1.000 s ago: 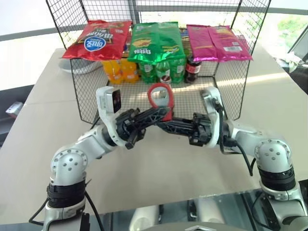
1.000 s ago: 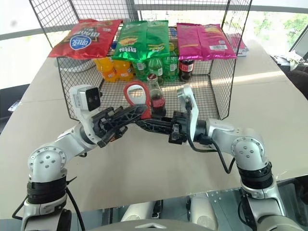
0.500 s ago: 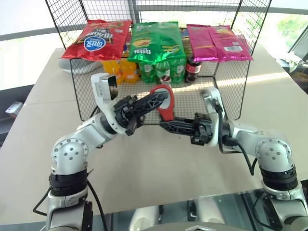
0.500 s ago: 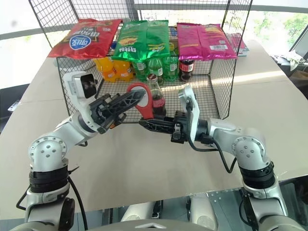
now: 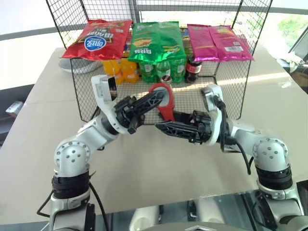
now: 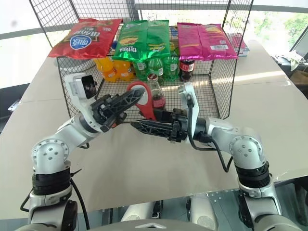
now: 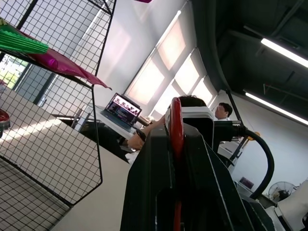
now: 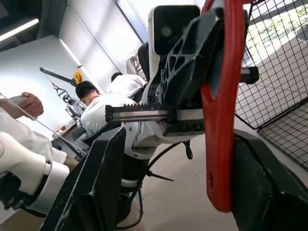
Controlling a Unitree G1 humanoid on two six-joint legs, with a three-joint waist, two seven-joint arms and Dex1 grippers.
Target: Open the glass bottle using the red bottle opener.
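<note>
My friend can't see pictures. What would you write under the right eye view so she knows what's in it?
The robot's left end effector holds the red bottle opener upright above a beige table, while the right end effector sits open just below it. Behind stands the glass bottle, in a wire rack of soda bottles topped with chip bags.

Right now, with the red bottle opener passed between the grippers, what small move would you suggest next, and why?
Probably close the right gripper on the red bottle opener. The left gripper is shut on the opener's ring, and the right gripper's fingers stand apart around the handle. That lets the right gripper take the opener and frees the left one for the glass bottle behind them.
</note>
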